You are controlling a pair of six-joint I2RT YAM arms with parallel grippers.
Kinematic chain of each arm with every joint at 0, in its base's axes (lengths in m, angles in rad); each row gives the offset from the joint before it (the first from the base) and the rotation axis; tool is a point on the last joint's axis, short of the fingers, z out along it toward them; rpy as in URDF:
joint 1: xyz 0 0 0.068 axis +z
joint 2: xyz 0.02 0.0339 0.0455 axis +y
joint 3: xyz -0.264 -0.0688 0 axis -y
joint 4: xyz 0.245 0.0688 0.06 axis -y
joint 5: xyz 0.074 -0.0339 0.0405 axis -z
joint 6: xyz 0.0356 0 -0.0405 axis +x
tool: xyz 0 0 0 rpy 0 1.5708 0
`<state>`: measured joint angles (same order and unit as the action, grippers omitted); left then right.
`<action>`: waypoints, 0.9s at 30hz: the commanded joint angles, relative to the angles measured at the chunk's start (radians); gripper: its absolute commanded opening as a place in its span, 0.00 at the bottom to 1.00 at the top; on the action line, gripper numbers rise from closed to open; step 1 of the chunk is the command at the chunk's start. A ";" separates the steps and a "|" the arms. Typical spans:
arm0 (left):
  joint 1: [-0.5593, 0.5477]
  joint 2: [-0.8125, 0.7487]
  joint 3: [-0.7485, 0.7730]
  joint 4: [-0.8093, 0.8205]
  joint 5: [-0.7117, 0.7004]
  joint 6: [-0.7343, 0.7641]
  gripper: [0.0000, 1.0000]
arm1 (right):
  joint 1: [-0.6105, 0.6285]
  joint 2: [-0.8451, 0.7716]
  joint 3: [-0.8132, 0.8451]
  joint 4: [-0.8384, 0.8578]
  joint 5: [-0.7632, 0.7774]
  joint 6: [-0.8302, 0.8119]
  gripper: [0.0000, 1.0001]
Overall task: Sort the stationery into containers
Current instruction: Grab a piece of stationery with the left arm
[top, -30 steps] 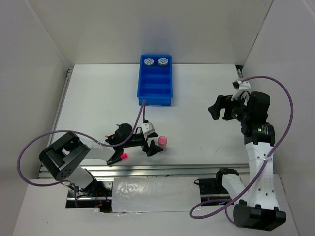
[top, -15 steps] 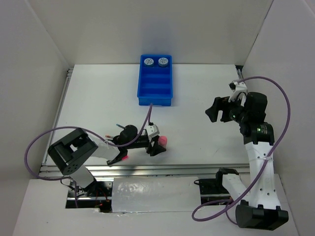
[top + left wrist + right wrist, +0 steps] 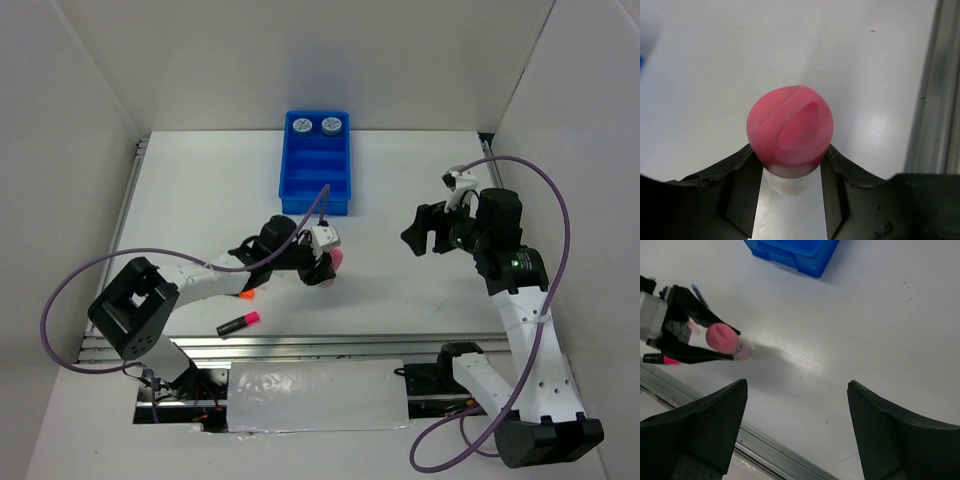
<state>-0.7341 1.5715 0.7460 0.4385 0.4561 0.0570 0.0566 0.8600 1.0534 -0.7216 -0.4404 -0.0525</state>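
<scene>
**Pink cylinder gripped at the jaw tips, tray not yet reached**

The left jaws are closed on the pink cylinder point(image 3: 790, 132). They pinch its pale lower body, and the rounded pink end sticks up above their tips. From the right wrist view the cylinder point(image 3: 722, 337) appears to stand roughly upright between them, casting a shadow on the worktop point(image 3: 400, 180). Whether it is fully clear of the surface cannot be told.

The blue tray point(image 3: 316, 190) sits a short way beyond the left jaws, with its near wall facing them. Two patterned rolls point(image 3: 316, 125) already fill its farthest compartment, and the nearer compartments look empty.

A pink-black highlighter point(image 3: 238, 322) lies behind the left jaws, toward the arm's base. An orange highlighter point(image 3: 246, 295) is partly tucked under the arm.

The right jaws are spread wide and hold nothing. They hang above the worktop, well apart from the cylinder.

The main risk is the grip. It sits on a smooth round body with most of the bulk above the jaws, so a quick swing could let the cylinder pivot or slide out short of the tray. Carried too low, the pale lower end could strike the near wall and be knocked loose. Released from too high, the cylinder may roll or bounce into the wrong compartment.
</scene>
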 commanded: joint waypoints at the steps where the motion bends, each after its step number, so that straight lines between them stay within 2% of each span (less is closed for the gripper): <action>1: 0.054 -0.056 0.162 -0.383 -0.043 0.216 0.03 | 0.005 0.004 -0.012 0.048 0.040 0.017 0.87; 2: 0.068 -0.054 0.183 -0.499 -0.086 0.281 0.01 | 0.003 0.004 -0.019 0.057 0.042 0.017 0.87; 4: 0.073 -0.051 0.249 -0.593 -0.141 0.372 0.00 | 0.000 0.004 -0.026 0.070 0.049 0.026 0.87; 8: 0.058 -0.001 0.349 -0.777 -0.252 0.457 0.00 | -0.037 0.007 -0.035 0.079 0.062 0.039 0.87; 11: 0.032 0.077 0.449 -0.932 -0.280 0.483 0.00 | -0.078 0.010 -0.032 0.077 0.046 0.045 0.87; 14: -0.002 0.157 0.501 -0.983 -0.254 0.500 0.03 | -0.103 0.011 -0.032 0.073 0.034 0.045 0.87; 22: -0.073 0.401 0.645 -1.026 -0.249 0.460 0.23 | -0.130 0.004 -0.018 0.062 0.031 0.045 0.87; 27: -0.071 0.463 0.658 -0.995 -0.267 0.469 0.30 | -0.143 0.005 -0.013 0.060 0.026 0.046 0.87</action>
<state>-0.8066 1.9759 1.4128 -0.5507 0.1982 0.5190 -0.0757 0.8738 1.0183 -0.6952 -0.4042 -0.0151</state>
